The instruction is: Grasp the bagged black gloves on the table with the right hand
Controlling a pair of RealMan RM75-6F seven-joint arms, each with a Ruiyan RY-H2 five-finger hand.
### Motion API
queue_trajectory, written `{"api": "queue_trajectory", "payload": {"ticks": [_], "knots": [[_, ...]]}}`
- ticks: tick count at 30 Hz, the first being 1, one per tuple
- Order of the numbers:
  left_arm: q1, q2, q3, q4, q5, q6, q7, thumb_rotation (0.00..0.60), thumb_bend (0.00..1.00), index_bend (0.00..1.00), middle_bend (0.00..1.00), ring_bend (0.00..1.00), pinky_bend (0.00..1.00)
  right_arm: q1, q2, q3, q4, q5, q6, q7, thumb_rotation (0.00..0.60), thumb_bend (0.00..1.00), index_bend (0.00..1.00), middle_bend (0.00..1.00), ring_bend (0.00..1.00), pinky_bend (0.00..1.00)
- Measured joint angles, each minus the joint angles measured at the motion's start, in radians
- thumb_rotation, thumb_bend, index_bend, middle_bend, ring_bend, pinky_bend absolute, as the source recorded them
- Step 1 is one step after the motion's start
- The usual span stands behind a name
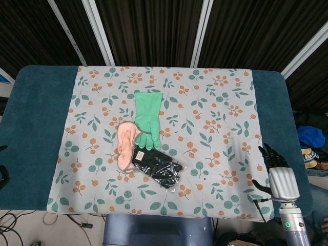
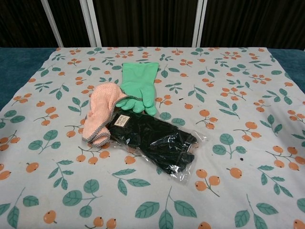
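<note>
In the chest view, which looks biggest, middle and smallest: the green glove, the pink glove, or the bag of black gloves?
1. Bag of black gloves, though it lies nearest the camera, which helps.
2. Green glove.
3. Pink glove, partly lying over the other two, so unsure.

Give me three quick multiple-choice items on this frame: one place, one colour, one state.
1. Where does the bagged black gloves pack lie?
A. at the table's far edge
B. just in front of the green glove, beside the pink glove
C. on the bare blue cloth at the right

2. What colour is the long rubber glove?
A. green
B. yellow
C. red

3. What is the right hand doing?
A. holding the pack
B. pressing the pink glove
C. holding nothing, off at the table's right near corner

Key: 1 B, the pack touches both gloves; 2 A, it is plainly green; 3 C, the head view shows it far from the pack.
</note>
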Motion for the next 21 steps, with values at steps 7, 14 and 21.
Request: {"api": "queue_trajectory", "payload": {"ticks": [7,14,21], "knots": [[0.002,0.004,-0.003,-0.005,-0.003,0.004,-0.009,0.600,0.70,0.20,0.08,0.09,0.03,0.019,0.009,-0.018,-0.023,-0.019,-0.050,0.032,0.600,0.19,0.00,0.04,0.12,0.20],[0.002,0.003,-0.003,-0.011,-0.004,0.003,-0.004,0.600,0.70,0.20,0.08,0.09,0.03,0.088,0.036,-0.003,-0.087,-0.015,-0.168,0.054,0.600,0.17,0.00,0.04,0.12,0.20],[0.003,0.005,-0.006,-0.016,-0.010,0.004,-0.007,0.600,0.70,0.20,0.08,0.09,0.03,0.244,0.049,0.068,-0.171,0.106,-0.428,0.072,0.600,0.15,0.00,0.05,0.12,0.20]]}}
